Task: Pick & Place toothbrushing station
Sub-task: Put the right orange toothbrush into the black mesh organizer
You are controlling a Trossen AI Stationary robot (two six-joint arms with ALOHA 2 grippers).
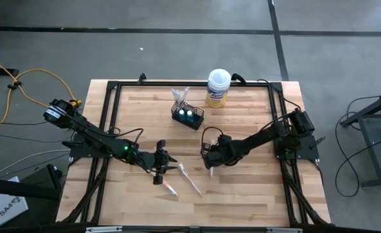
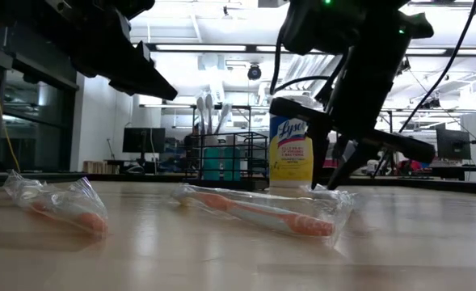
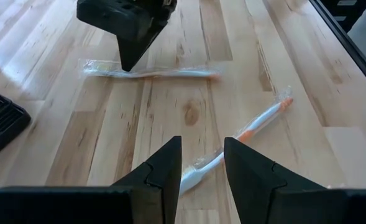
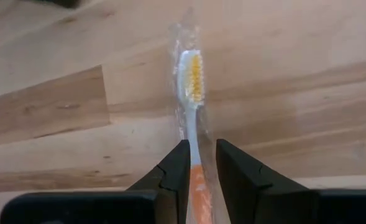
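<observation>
My right gripper (image 4: 200, 163) is open over a wrapped orange-handled toothbrush (image 4: 193, 87) above the wooden table (image 4: 58, 106), while my left gripper (image 3: 202, 163) hangs open over another toothbrush (image 3: 257, 124)

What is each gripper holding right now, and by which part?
The right gripper has its part-open fingers just over the orange handle of a wrapped toothbrush, not holding it yet. The left gripper is open above another toothbrush, holding nothing.

Two wrapped toothbrushes (image 1: 190, 180) lie before the mesh basket (image 1: 187, 117).
</observation>
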